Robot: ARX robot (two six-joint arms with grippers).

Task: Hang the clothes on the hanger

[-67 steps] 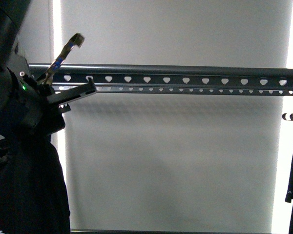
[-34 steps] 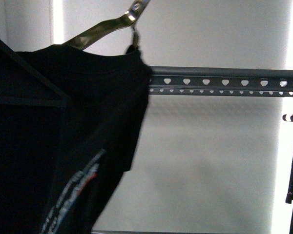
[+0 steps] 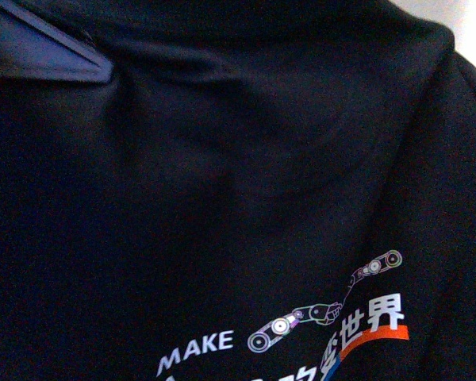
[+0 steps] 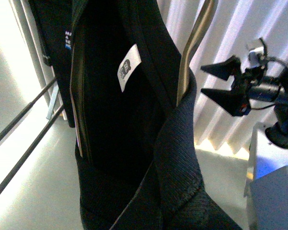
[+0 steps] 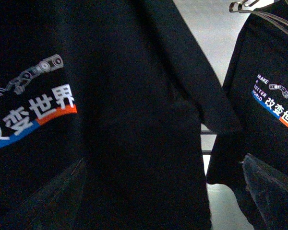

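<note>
The clothes [image 3: 246,182], a black T-shirt, fill the whole front view, with the white "MAKE" print, robot arms and blue-and-orange stripe [image 3: 325,337] at the lower right. My left gripper is shut on the clothes; one flat dark finger [image 3: 55,57] shows at the upper left. In the left wrist view the ribbed collar [image 4: 175,143] covers the jaws, and a slim shiny metal clothes hanger [image 4: 194,45] sticks out of the neck by a white label [image 4: 128,67]. My right gripper [image 4: 220,82] [image 5: 163,160] stands open beside the shirt. The rack's punched rails are hidden.
A second black printed T-shirt [image 5: 273,96] hangs close by in the right wrist view. Two dark slanted bars [image 4: 21,127] run past the shirt in the left wrist view, against bright blinds [image 4: 249,28]. A grey box [image 4: 273,191] sits below the right arm.
The shirt has swung across and closer in the front view. It covered only the left part before; now it blocks the heart-holed rail and the blind completely.
</note>
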